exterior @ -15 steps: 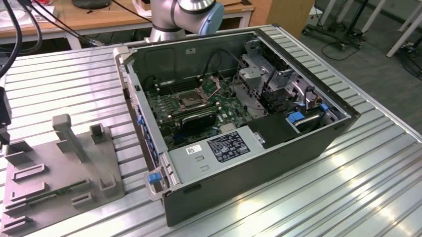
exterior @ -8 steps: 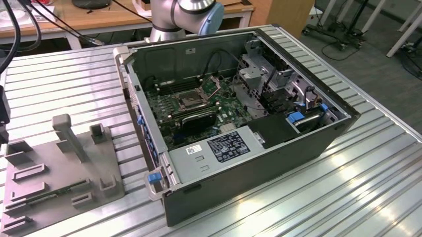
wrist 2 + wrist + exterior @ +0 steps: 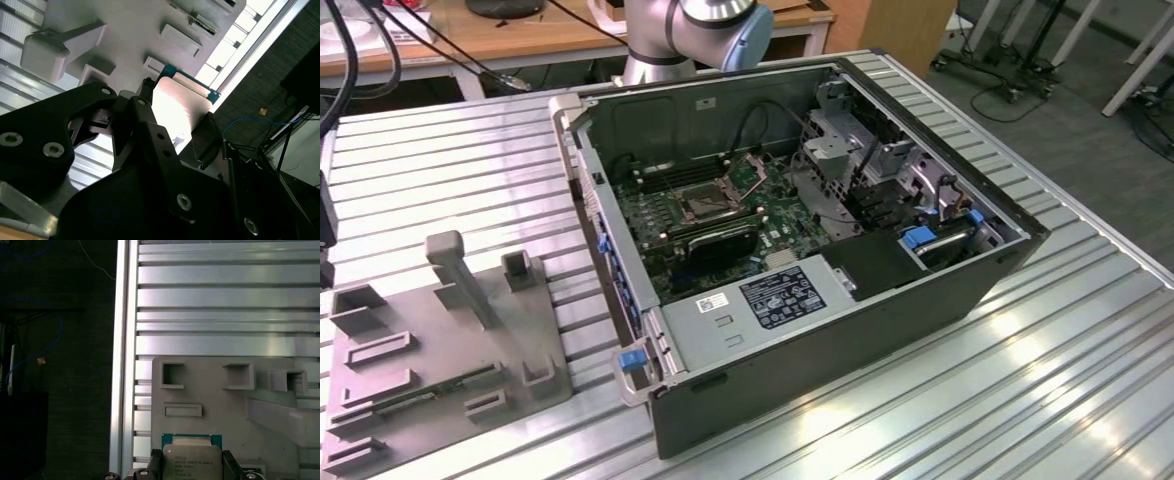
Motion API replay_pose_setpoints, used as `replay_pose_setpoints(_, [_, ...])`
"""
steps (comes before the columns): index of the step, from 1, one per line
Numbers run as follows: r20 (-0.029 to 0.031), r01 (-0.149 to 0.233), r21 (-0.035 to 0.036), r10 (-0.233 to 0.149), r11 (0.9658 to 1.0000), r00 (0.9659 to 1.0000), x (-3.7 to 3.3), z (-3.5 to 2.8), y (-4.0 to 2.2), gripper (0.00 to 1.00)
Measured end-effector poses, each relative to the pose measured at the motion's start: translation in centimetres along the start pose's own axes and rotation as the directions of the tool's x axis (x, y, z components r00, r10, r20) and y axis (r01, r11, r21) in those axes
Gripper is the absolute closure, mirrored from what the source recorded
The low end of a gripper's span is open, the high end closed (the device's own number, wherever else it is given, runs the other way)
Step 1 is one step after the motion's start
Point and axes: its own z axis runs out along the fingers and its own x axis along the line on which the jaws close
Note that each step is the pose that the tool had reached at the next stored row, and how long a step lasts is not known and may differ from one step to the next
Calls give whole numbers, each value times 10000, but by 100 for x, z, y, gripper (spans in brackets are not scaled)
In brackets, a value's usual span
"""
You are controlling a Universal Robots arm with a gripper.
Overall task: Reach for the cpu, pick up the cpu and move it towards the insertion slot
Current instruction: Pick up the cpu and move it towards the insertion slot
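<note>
The bench [image 3: 1067, 330] was ribbed, bright aluminium. At the exterior view's left lay a matt grey moulded tray [image 3: 454, 350] with rectangular recesses. To its right stood an open dark steel case [image 3: 854, 330], with the square, metal-framed insertion slot [image 3: 707, 207] on its green board. In the first wrist view the gripper [image 3: 192, 467] was at the tray, its black fingers [image 3: 156, 465] pinching the flat, silvery, green-rimmed cpu [image 3: 191, 455] by opposite edges.

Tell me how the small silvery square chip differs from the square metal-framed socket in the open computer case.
The small silvery square chip has a bright top with a green rim; the square metal-framed socket has a dark centre. The chip is gripped by the hand at the grey plastic tray; the socket sits inside the open computer case. Both are square.
</note>
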Motion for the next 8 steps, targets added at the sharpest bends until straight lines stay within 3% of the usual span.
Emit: replay_pose_setpoints(8, [1, 0, -1, 0, 10000, 10000, -1, -24, 1, 45])
